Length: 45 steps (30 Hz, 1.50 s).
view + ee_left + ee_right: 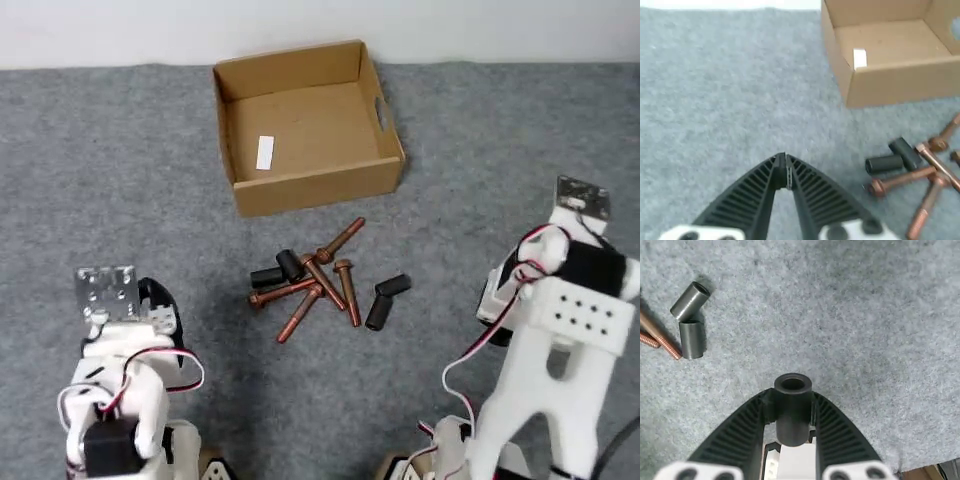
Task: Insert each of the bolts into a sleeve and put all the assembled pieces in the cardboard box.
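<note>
Several copper bolts (322,280) lie crossed in a pile on the grey felt in front of the open cardboard box (300,190). Two black sleeves (278,270) touch the pile's left side, and two more sleeves (385,300) lie just right of it. My right gripper (791,400) is shut on another black sleeve (792,415), whose bore faces outward, above bare felt to the right of the pile. The loose pair of sleeves (690,320) and a bolt (660,335) are off to one side. My left gripper (782,164) is shut on nothing, over felt left of the pile.
The left arm (115,400) and the right arm (555,330) stand at the table's near edge. The cardboard box (890,85) has a small white label (859,58) on its floor. Grey felt (120,180) covers the table, with a pale wall behind it.
</note>
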Tool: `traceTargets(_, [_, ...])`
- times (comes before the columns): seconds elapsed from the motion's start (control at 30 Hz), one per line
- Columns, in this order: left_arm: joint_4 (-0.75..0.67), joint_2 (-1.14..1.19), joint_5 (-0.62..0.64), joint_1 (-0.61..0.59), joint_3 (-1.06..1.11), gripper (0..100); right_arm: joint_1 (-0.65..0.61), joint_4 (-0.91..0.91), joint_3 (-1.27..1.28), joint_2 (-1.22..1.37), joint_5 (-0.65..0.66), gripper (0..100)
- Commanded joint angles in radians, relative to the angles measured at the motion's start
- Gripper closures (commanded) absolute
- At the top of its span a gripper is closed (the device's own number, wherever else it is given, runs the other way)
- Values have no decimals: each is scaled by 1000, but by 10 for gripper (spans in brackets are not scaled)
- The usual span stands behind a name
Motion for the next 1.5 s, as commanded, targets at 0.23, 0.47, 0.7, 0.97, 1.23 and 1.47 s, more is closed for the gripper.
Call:
traceTargets(0.23, [127,713,2,226,-415,992,15,41,-9,-51,-5,990])
traceTargets(0.47, [216,1028,-38,439,-642,992,22,41,-9,-61,-8,990])
traceTargets(0.7, [224,1300,-213,551,-789,991,110,27,-9,-59,-8,990])
traceTargets(0.97, [287,1602,-210,552,-969,829,180,27,-9,-61,-9,990])
traceTargets(1.23, [275,1800,-215,575,-1130,827,189,27,-9,-61,-11,990])
traceTargets(1.47, [235,1955,-212,568,-1210,827,188,27,-9,-61,-11,990])
